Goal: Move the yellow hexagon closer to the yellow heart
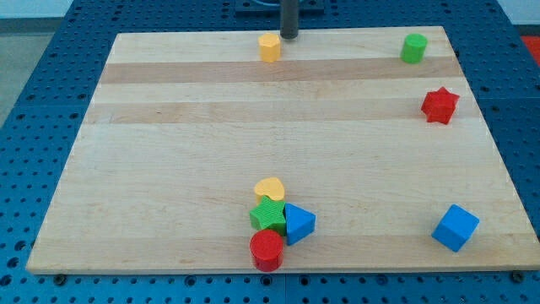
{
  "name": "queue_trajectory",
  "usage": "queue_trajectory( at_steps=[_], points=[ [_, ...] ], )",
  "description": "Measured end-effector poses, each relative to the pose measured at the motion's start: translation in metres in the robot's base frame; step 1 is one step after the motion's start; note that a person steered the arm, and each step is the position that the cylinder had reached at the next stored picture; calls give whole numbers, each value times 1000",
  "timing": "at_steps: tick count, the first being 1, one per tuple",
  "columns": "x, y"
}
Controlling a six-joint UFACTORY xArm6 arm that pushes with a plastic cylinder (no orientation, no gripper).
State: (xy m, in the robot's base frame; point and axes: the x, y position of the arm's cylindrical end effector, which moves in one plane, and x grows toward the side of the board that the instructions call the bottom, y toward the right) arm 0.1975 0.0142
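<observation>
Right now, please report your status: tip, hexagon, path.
My tip at view's top, just right of yellow hexagon. Yellow heart far below, touching green star. Nothing between them.

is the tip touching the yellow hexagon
Cannot tell: in the camera view my tip sits right beside the yellow hexagon, no clear gap or contact.

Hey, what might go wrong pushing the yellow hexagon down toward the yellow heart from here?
My tip sits at the yellow hexagon's upper right near the board's top edge, so an off-centre push may send it sideways. The yellow heart touches the green star, beside the blue triangle and red cylinder; overshooting could scatter that cluster.
</observation>
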Motion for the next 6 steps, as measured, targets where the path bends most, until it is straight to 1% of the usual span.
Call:
queue_trajectory(
  at_steps=[1,2,3,4,5,6],
  points=[
    [0,-25],
    [0,-29],
    [18,-29],
    [72,-44],
    [141,-58],
    [198,-70]
  ],
)
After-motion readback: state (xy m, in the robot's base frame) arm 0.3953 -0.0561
